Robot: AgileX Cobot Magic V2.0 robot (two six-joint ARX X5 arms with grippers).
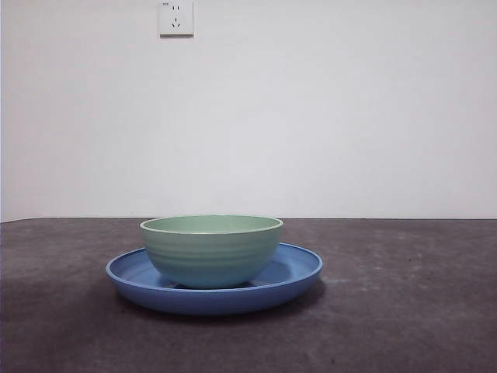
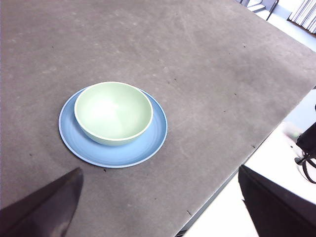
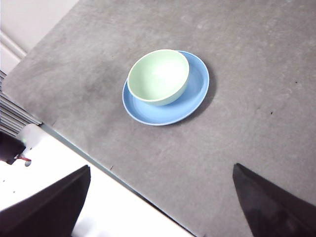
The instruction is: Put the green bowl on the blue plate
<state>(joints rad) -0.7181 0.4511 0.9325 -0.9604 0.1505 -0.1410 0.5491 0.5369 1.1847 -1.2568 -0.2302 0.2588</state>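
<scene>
On the grey table [image 1: 404,311], the green bowl [image 1: 211,249] is seen resting upright inside the blue plate [image 1: 299,272], slightly off centre. Both the left gripper [image 2: 163,207] and right gripper [image 3: 160,207] are held spread, empty, well away. Nothing further seems needed; the arms are best kept clear.

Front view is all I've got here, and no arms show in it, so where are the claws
Observer: Both are raised and back from the table's near edge; the left claw stands open and holds nothing.
Operator: And the right one?
Observer: The right claw is open too, away from the dishes.
Operator: Is the bowl centred on the plate?
Observer: No. From above, the green bowl sits off-centre on the blue plate, one edge almost over the rim.
</scene>
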